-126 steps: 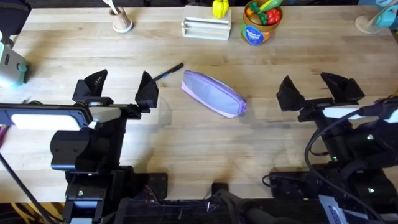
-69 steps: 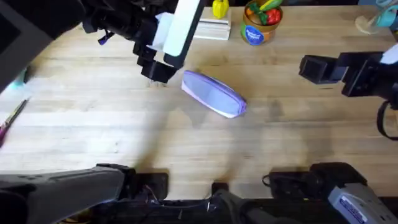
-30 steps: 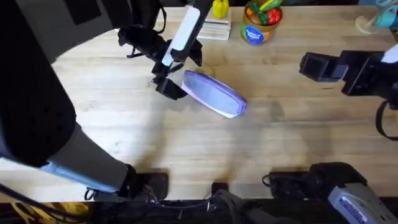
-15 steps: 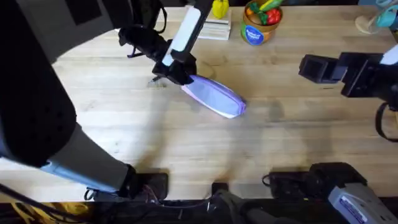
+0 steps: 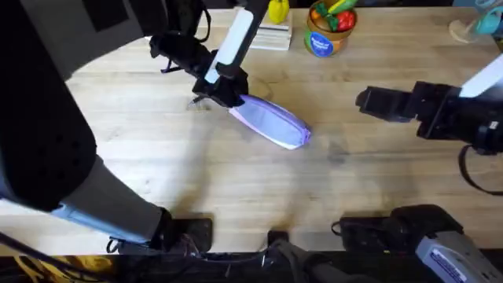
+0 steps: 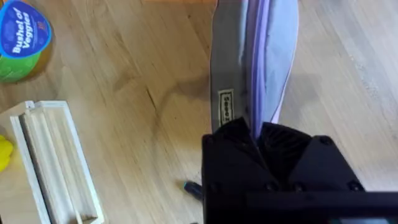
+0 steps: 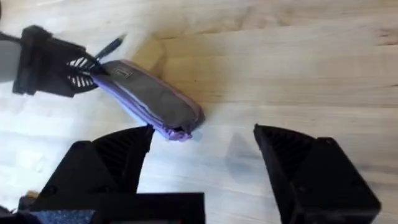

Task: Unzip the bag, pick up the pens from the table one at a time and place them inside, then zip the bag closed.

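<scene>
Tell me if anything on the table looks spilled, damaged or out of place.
Nothing stands out. The lavender pencil pouch lies diagonally on the wooden table, intact, with the left gripper at its far end and a pen beside it.

left gripper [image 5: 226,93] at the bag's [image 5: 271,122] end, table [image 5: 236,181]

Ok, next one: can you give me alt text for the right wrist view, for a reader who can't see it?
The left gripper is closed on the far end of the lavender bag, which lies on the pale wooden table, with a dark pen sticking out just behind it. The right gripper is in the foreground, fingers wide open, short of the bag's near end.
</scene>
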